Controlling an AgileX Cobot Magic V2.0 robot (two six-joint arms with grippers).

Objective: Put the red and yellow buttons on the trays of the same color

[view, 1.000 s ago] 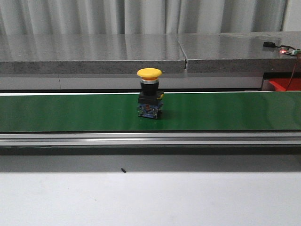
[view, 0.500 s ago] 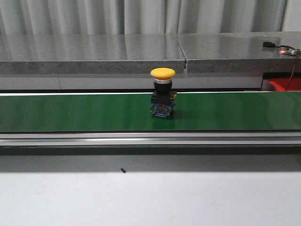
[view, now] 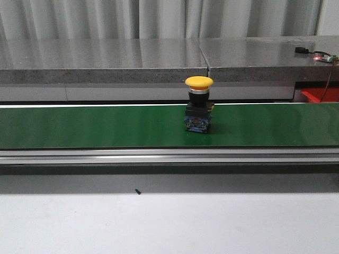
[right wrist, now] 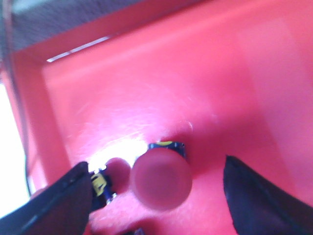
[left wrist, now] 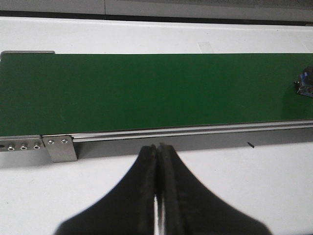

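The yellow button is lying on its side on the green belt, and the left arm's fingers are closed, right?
Not quite. In the front view the yellow button stands upright on the green belt, yellow cap on top, not on its side. The rest is right: the left wrist view shows the left arm's fingers closed together.

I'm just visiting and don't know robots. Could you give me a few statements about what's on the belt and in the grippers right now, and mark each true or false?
1. A yellow button stands upright on the green belt. True.
2. The left gripper is wide open. False: its fingers are pressed together, holding nothing.
3. The right gripper hangs over a red tray. True.
4. The red tray is bare. False: red buttons sit in it.
5. The right gripper is clamped on a button. False: its fingers are spread apart.
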